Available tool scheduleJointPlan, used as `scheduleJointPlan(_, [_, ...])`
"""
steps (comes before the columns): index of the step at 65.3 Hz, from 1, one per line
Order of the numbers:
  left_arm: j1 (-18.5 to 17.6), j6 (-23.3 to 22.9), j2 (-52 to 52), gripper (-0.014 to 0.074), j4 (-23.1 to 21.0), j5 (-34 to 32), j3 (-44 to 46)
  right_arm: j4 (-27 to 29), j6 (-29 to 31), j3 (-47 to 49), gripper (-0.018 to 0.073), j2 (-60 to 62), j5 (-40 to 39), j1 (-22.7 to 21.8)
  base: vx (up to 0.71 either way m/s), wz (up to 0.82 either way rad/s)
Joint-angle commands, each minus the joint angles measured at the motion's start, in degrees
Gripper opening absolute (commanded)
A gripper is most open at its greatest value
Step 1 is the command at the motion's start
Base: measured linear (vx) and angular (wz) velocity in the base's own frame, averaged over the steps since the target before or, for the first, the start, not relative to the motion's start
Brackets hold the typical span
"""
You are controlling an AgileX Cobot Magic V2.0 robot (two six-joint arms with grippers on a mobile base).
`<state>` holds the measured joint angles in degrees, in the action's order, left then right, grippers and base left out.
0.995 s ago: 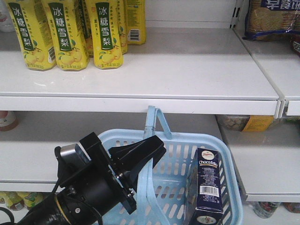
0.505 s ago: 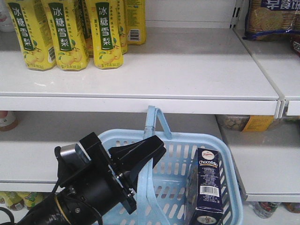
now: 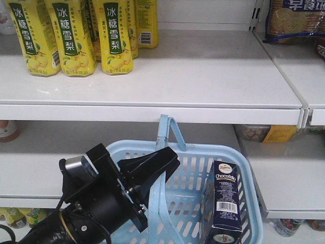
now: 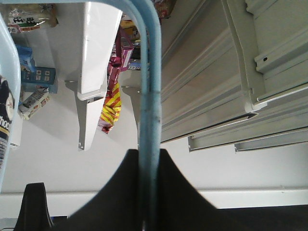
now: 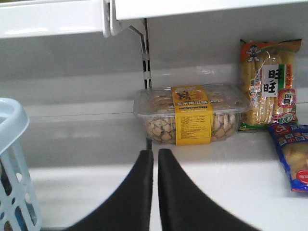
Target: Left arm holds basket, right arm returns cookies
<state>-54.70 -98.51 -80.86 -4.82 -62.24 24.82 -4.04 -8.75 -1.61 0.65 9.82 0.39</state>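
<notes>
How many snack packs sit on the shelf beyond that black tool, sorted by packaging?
Clear plastic tub of snacks with yellow label: 1
Crinkly plastic snack bags, one orange-yellow, one blue: 2
Total: 3

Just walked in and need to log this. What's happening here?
The left gripper is clamped on the basket handle, holding the light blue basket before the store shelves. The Chocofello cookie carton stands upright at the basket's right end, untouched. The right gripper is shut and empty, pointing at a clear snack tub on a lower shelf.
</notes>
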Motion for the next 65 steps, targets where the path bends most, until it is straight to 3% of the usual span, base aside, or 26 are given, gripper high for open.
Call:
scheduleJointPlan(1, [0.3, 0.3, 2.2, -0.0003, -4.1, -13.8, 1.5, -0.4, 0.5, -1.0, -0.0006, 0.7, -4.9, -0.4, 0.0, 0.0])
scheduleJointPlan(25, [0.3, 0.3, 2.2, -0.0003, -4.1, -13.8, 1.5, -0.3, 0.5, -1.0, -0.0006, 0.7, -6.5, -0.4, 0.0, 0.0])
scheduleJointPlan(33, [0.3, 0.3, 2.2, -0.0003, -4.1, -13.8, 1.5, 2.4, 0.3, -1.0, -0.0006, 0.7, -7.1, -0.4, 0.0, 0.0])
scheduleJointPlan(40, [0.3, 0.3, 2.2, -0.0003, -4.1, -13.8, 1.5, 5.7, -0.4, -1.0, -0.0006, 0.7, -9.8, -0.4, 0.0, 0.0])
scheduleJointPlan(53, [0.3, 0.3, 2.2, -0.0003, -4.1, -13.8, 1.5, 5.9, -0.5, -0.4, -0.0006, 0.7, -20.0, -0.4, 0.0, 0.0])
scheduleJointPlan(65, [0.3, 0.3, 2.2, -0.0003, -4.1, -13.8, 1.5, 5.4, -0.5, 5.4, -0.0006, 0.7, -19.3, -0.4, 0.0, 0.0])
